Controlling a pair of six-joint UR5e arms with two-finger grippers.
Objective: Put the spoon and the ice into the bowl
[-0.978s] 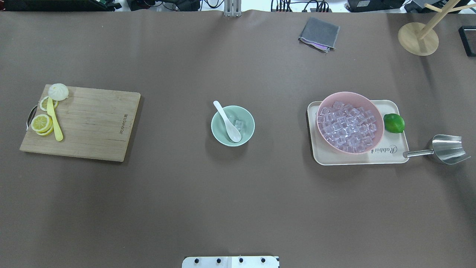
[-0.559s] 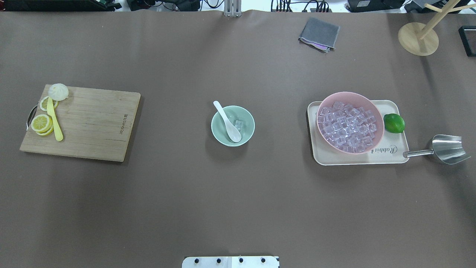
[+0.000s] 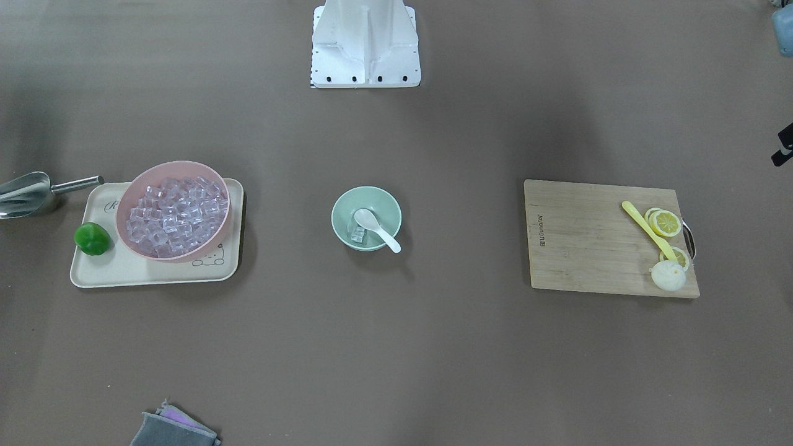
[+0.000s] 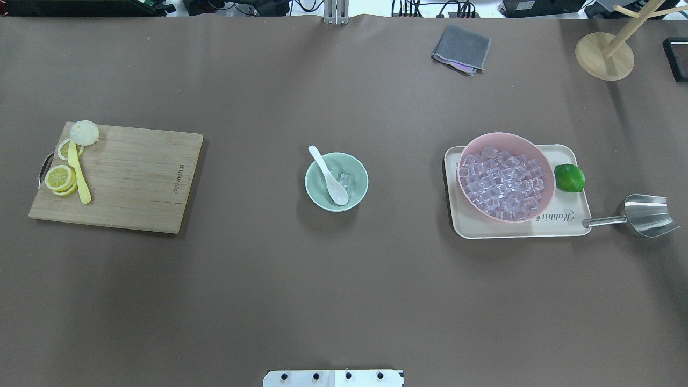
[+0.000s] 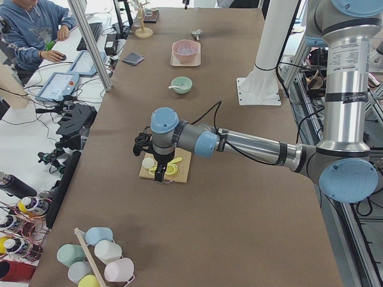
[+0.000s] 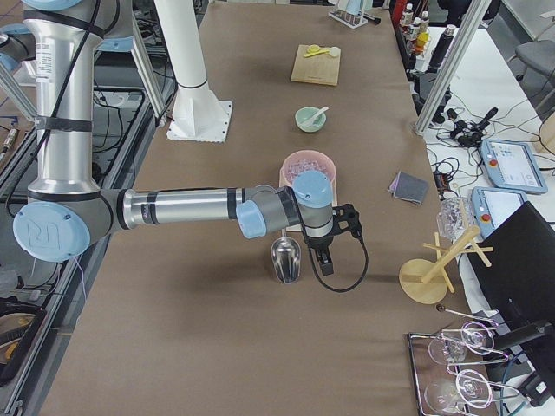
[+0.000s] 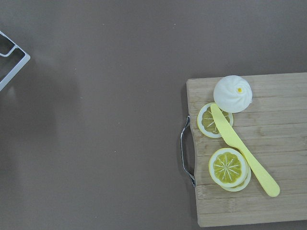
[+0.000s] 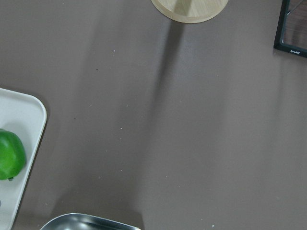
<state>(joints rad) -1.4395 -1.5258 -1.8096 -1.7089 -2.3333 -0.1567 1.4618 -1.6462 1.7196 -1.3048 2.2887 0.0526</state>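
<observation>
Centrally, one bowl (image 4: 359,189), one spoon (image 4: 329,176) inside, perhaps two ice cubes (image 4: 345,180).

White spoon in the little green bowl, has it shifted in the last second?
No. The spoon keeps its place in the bowl, handle over the same rim.

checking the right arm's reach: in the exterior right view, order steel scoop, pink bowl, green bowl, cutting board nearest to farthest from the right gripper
1. steel scoop, beside the right gripper
2. pink bowl, just beyond
3. green bowl, mid-table
4. cutting board, far end
</observation>
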